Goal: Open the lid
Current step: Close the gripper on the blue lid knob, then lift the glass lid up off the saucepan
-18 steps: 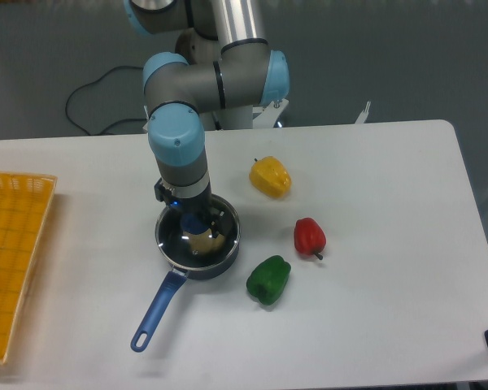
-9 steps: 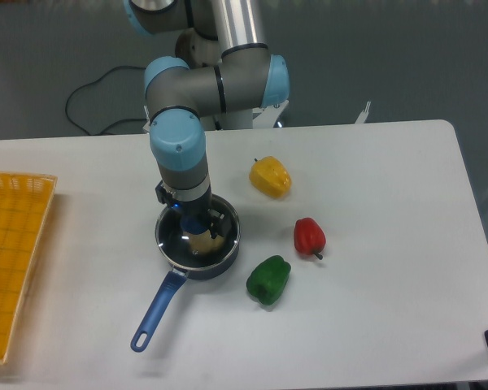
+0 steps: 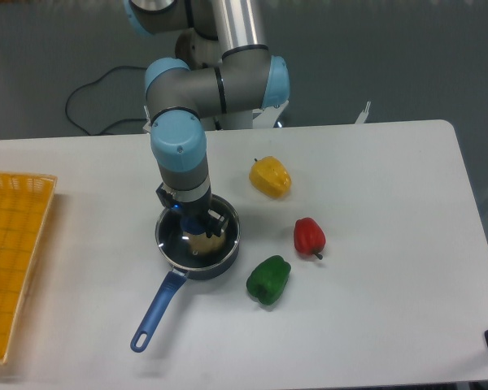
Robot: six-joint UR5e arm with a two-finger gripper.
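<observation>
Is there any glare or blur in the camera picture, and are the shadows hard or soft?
Camera view: sharp overall, no motion blur; light reflections on the lid hide what lies under it; soft, faint shadows beneath the peppers; even lighting on the table.

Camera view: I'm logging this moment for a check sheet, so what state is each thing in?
lid: on the saucepan, flat, not lifted.
saucepan: upright on the table, covered, handle toward the near-left.
tool: down over the lid's centre; open or shut cannot be told.
yellow pepper: lying loose on the table.
red pepper: lying loose.
green pepper: lying loose beside the saucepan.
</observation>
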